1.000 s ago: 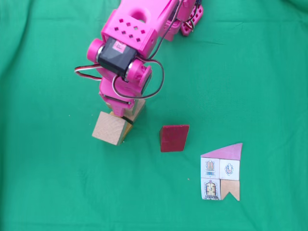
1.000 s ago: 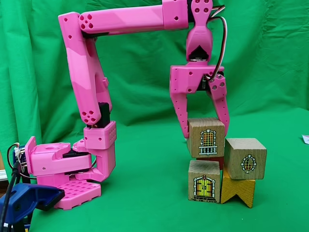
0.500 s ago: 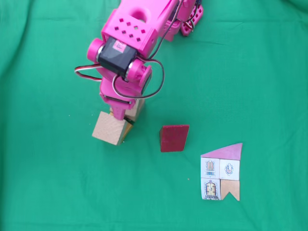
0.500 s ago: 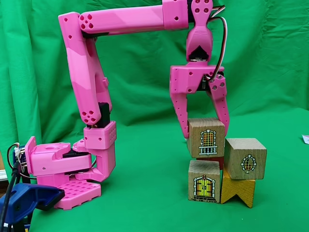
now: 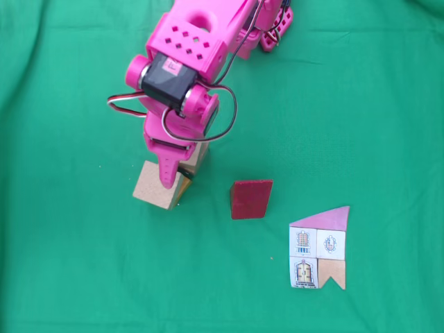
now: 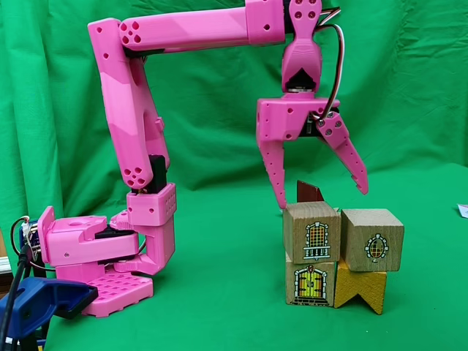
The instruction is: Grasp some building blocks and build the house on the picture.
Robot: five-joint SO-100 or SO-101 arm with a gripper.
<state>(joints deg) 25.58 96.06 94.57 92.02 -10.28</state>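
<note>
Matt wooden building blocks (image 6: 312, 232); green cloth (image 5: 374, 104); plastic arm (image 6: 190, 29).

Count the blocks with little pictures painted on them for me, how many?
3. In a fixed view: the door block sits at the bottom, the tall-window block on top of it, the round-window block beside that, on the yellow block. Other faces stay hidden.

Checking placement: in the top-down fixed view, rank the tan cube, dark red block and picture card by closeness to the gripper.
1. Tan cube, directly under the gripper.
2. Dark red block, to its right.
3. Picture card, farthest, lower right.
</note>
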